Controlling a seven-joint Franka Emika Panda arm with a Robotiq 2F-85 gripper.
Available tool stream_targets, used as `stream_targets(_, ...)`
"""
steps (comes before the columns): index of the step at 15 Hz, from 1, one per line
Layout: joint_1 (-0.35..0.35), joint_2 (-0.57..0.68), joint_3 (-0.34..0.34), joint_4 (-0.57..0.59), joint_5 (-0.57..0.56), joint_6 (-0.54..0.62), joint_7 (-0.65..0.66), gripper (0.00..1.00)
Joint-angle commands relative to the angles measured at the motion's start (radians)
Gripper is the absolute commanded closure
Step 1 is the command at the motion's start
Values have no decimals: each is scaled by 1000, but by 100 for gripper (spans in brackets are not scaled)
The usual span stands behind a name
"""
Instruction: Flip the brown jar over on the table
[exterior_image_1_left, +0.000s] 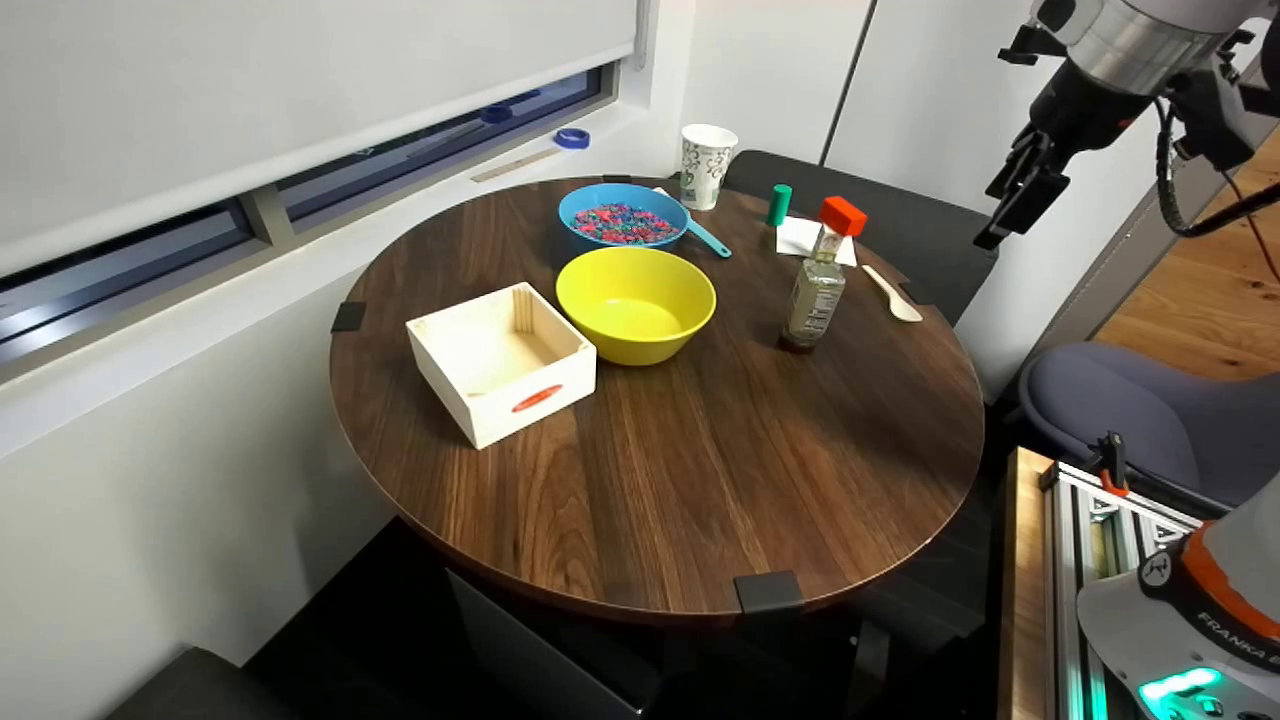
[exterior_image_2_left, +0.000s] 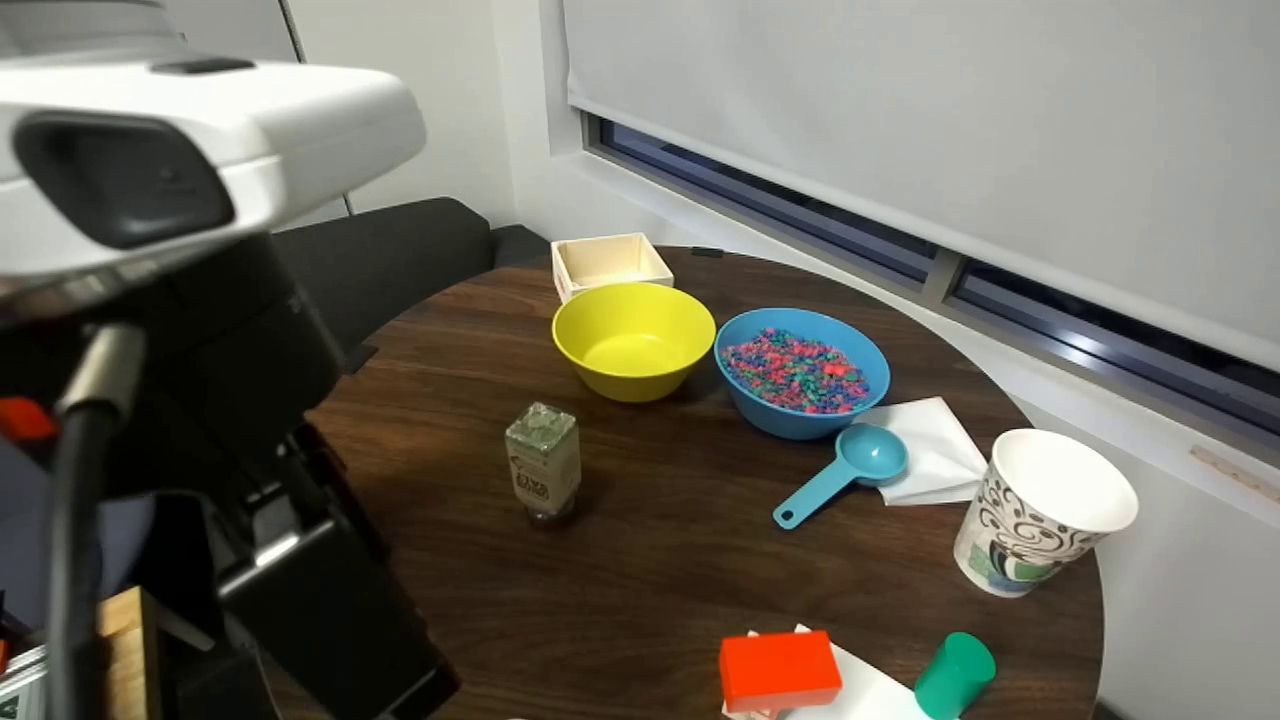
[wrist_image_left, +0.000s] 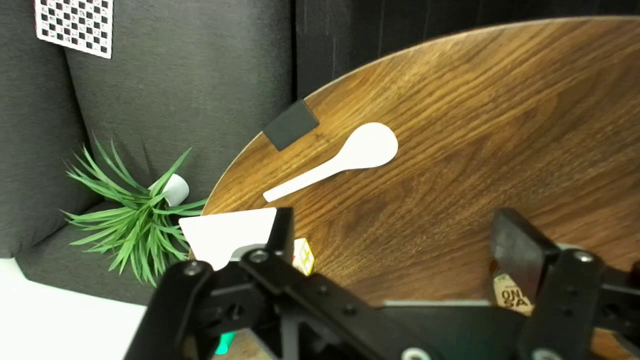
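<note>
The brown jar (exterior_image_2_left: 543, 470) is a small glass jar with a dull label. It stands on the round dark wood table (exterior_image_1_left: 640, 480) with its wide pale end up and its narrow dark end down. It shows in both exterior views (exterior_image_1_left: 813, 300); a red block behind it lines up above it in the first. In the wrist view only part of its label (wrist_image_left: 509, 294) shows, partly covered by a finger. My gripper (wrist_image_left: 397, 220) is open with nothing between its fingers. It hangs in the air above the table's edge, apart from the jar, in both exterior views (exterior_image_1_left: 1000, 210).
A yellow bowl (exterior_image_1_left: 635, 300), a wooden box (exterior_image_1_left: 535, 410) and a blue bowl with coloured bits (exterior_image_2_left: 740, 395) stand beyond the jar. A blue scoop (exterior_image_2_left: 870, 455), paper cup (exterior_image_2_left: 1010, 540), red block (exterior_image_2_left: 780, 672), green cylinder (exterior_image_2_left: 955, 675) and white spoon (wrist_image_left: 370, 145) lie nearby.
</note>
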Motion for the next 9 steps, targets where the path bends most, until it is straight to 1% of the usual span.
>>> stream_targets(1, 11, 77, -19, 47, 43, 108, 78, 0)
stream_targets(3, 5, 115, -24, 72, 85, 158, 128, 0)
stream_targets(5, 18, 157, -36, 104, 163, 167, 160, 0)
stream_targets(7, 33, 193, -41, 130, 233, 164, 154, 0)
stream_targets(8, 3, 140, -22, 94, 182, 161, 135, 0)
stream_targets(9, 5, 154, -22, 103, 187, 161, 135, 0)
